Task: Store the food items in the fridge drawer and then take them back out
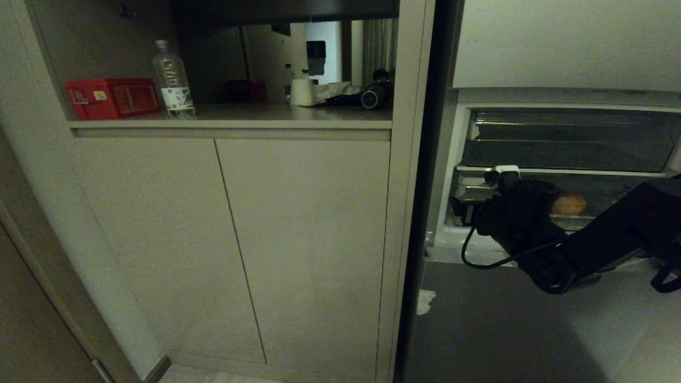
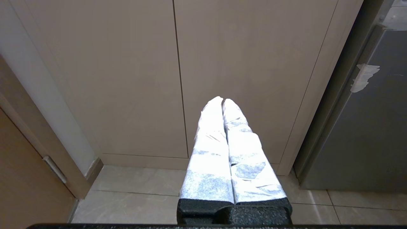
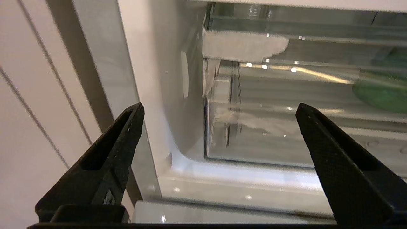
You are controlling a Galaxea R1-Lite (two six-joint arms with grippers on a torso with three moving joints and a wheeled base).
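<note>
A round orange-brown food item lies in the lower clear fridge drawer of the open fridge. My right gripper is at the drawer's left end, just in front of it. In the right wrist view the right gripper is open wide and empty. Its black fingers frame the fridge drawer's front left corner. A green food item shows blurred through the clear plastic further along. My left gripper is parked low, shut, with its white-wrapped fingers pointing at the cabinet doors.
A second clear bin sits above the drawer. The fridge's white inner wall is close by the right gripper. The cabinet stands to the left, with a red box, a water bottle and other things on its shelf.
</note>
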